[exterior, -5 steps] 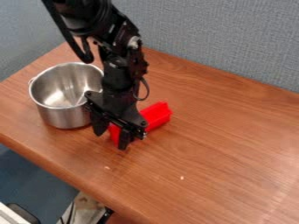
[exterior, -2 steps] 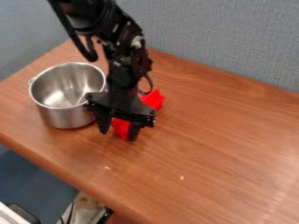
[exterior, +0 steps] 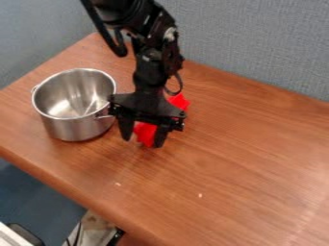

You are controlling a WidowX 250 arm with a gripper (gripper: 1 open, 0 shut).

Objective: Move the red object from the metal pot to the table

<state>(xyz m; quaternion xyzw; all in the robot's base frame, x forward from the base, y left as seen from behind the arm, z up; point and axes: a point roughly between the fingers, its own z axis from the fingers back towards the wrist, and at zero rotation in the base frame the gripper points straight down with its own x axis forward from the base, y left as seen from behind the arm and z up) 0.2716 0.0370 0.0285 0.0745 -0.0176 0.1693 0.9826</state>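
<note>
Before you, a grey-blue wall backs the table [exterior: 244, 183], a reddish-brown wood-grain top. The metal pot [exterior: 73, 104] stands upright on it near the left edge, its inside showing bare steel. To the pot's right, the black arm points the gripper [exterior: 150, 135] straight down. Its jaws sit partly spread around the red object [exterior: 164, 120], which lies outside the pot; whether they actually grip it, you cannot tell.

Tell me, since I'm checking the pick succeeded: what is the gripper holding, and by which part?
The gripper seems closed around the red object, its fingers at the object's lower, near end. Whether it is lifted off the table cannot be told.
</note>
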